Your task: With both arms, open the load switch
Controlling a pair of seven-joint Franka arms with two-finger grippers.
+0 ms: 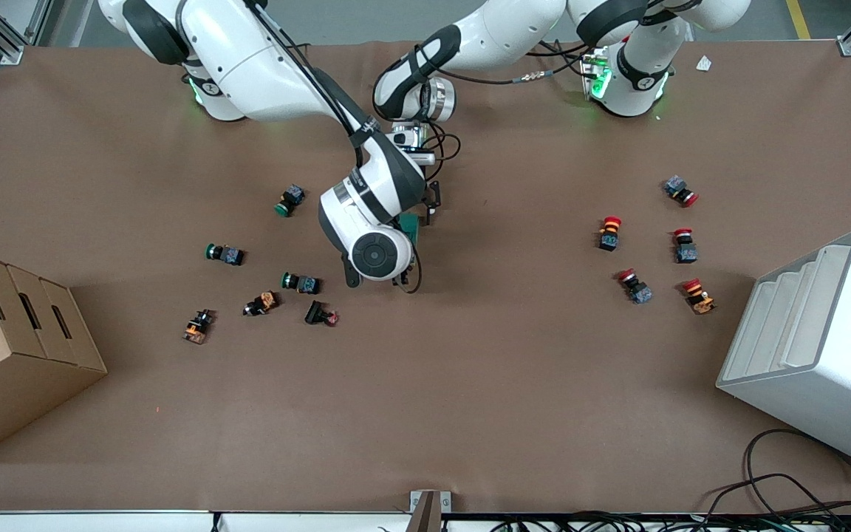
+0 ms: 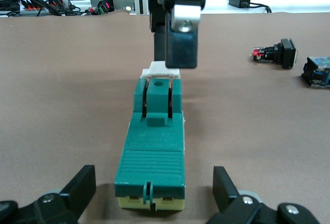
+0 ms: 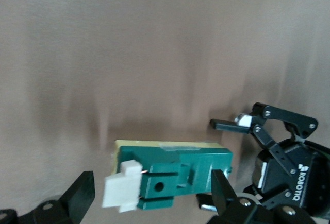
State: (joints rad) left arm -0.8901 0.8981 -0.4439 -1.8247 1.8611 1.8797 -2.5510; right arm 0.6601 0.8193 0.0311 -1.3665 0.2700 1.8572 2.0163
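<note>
Front view: both arms meet over the middle of the brown table (image 1: 425, 384). The load switch (image 1: 411, 224) lies there, mostly hidden under the right arm's wrist. Green-capped push buttons (image 1: 291, 200) lie toward the right arm's end, red-capped ones (image 1: 609, 233) toward the left arm's end.

Left wrist view: the left gripper (image 2: 153, 195) stands spread wide at either side of the switch's (image 2: 153, 154) yellow-based end, apart from it. The right gripper's finger (image 2: 181, 33) hangs over the white toggle (image 2: 160, 71).

Right wrist view: the right gripper (image 3: 149, 195) is spread, its fingers either side of the switch (image 3: 175, 170) near the toggle (image 3: 121, 184), not clamping. The left gripper (image 3: 229, 162) beside it reads "ROBOTIQ".
</note>
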